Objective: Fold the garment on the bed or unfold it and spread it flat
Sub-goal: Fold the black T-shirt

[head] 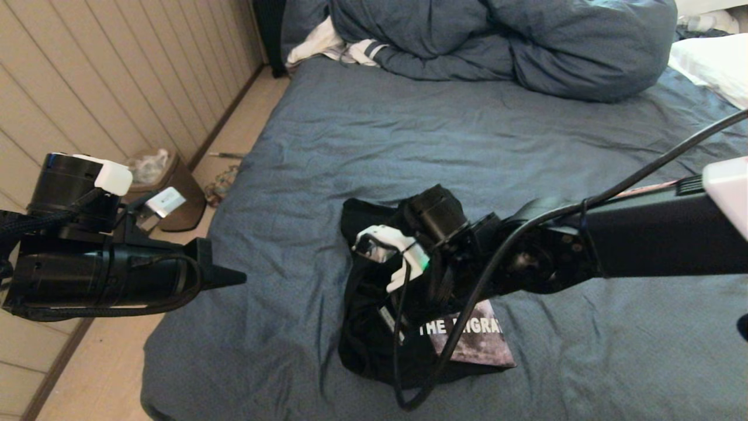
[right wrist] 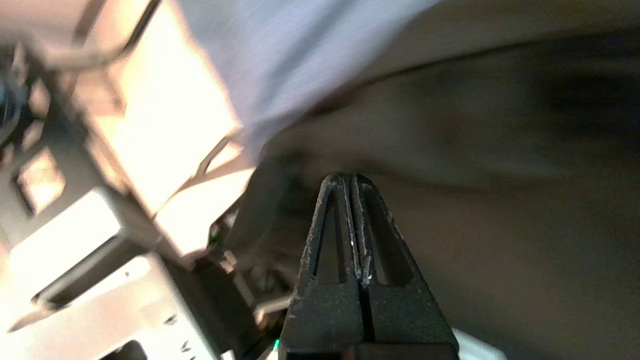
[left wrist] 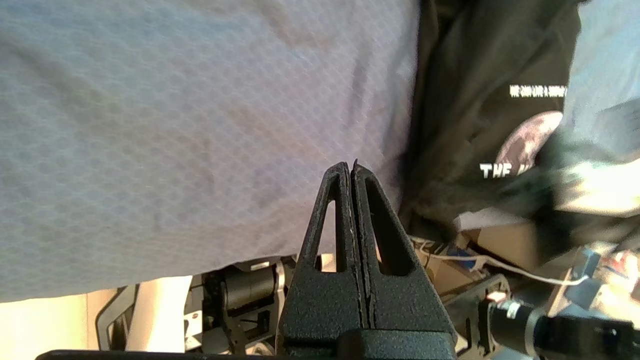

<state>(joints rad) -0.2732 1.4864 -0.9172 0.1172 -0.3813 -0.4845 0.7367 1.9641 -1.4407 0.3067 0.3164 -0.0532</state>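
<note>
One garment under the clenched, empty right gripper — left gripper clenched too, beside one bed.

Left gripper closed; right gripper closed.

The bed carries a wrinkled slate-blue sheet that covers its whole visible surface. A black T-shirt lies crumpled near the front edge of the bed, with a pale moon print and white lettering showing on its right part. A bulky blue duvet lies heaped along the far end, a white cloth with striped cuffs touches its left end, and a white pillow rests at the far right.
</note>
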